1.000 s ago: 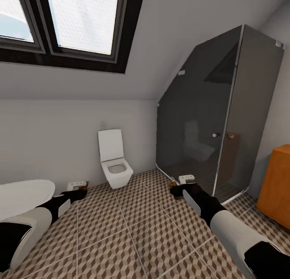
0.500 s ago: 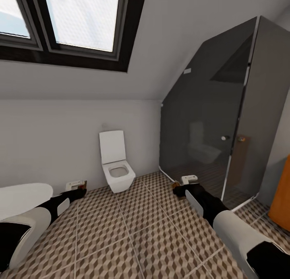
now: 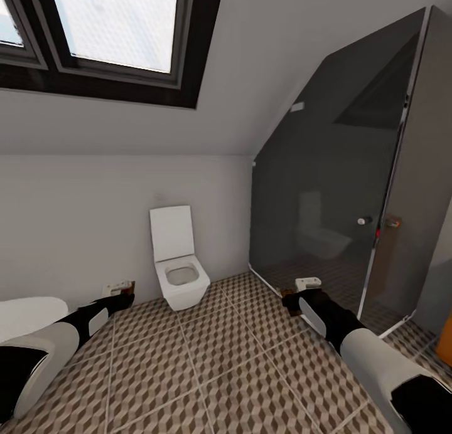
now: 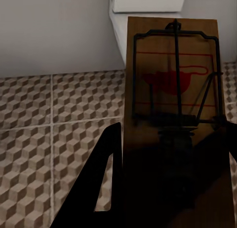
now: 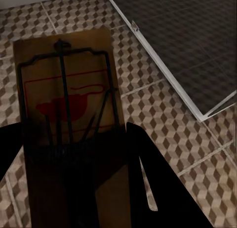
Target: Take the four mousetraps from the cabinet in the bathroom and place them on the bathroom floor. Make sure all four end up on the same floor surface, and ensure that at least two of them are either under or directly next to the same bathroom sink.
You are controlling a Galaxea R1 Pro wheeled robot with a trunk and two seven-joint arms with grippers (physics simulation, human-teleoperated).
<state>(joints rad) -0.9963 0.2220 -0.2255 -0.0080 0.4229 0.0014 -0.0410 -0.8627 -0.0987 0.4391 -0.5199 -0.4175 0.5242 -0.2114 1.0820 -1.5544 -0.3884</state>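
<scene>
In the head view the whole picture has shifted since a second ago: the orange cabinet is almost gone at the right edge and the toilet (image 3: 177, 264) is still left of centre, so the camera is turning, not the things. Both arms reach over the bathroom floor (image 3: 207, 371).

In the left wrist view the left gripper (image 4: 165, 188) is clamped on a mousetrap (image 4: 173, 89).

In the right wrist view the right gripper (image 5: 66, 188) grips a second mousetrap (image 5: 66, 99) near the shower glass (image 5: 197, 40). I judge the robot is looking for the sink
</scene>
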